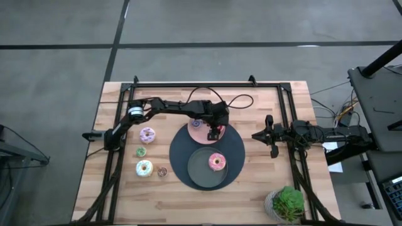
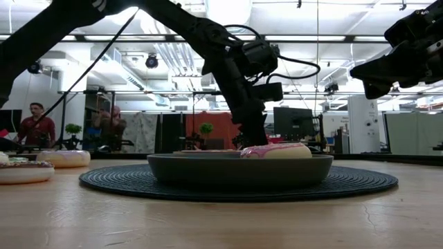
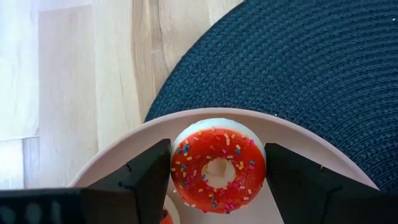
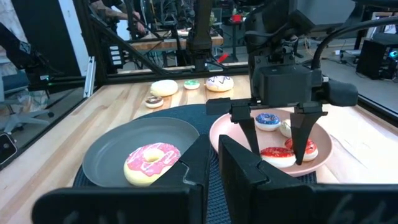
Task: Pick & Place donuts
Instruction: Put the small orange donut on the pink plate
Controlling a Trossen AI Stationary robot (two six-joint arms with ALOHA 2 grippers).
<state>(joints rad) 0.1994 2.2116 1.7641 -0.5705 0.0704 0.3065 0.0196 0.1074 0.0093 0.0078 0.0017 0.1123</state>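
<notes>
Your left end effector [image 3: 217, 180] sits nearest, its fingers closed on either side of the red sprinkled donut [image 3: 217, 169] lying on the pink plate [image 3: 292, 134], clamping it. Beyond lies the dark woven mat [image 3: 298, 68], then the tabletop [image 3: 93, 74]. Your right end effector [image 4: 211, 165] waits closed near the pink donut [image 4: 151, 160].

A red sprinkled donut [image 3: 217, 169] lies flat beside a blue one [image 4: 267, 119]; a pink donut [image 1: 217, 161] lies apart; lilac [image 1: 147, 134], green [image 1: 141, 151], white [image 1: 144, 167] and tan [image 1: 162, 171] ones lie flat together.
</notes>
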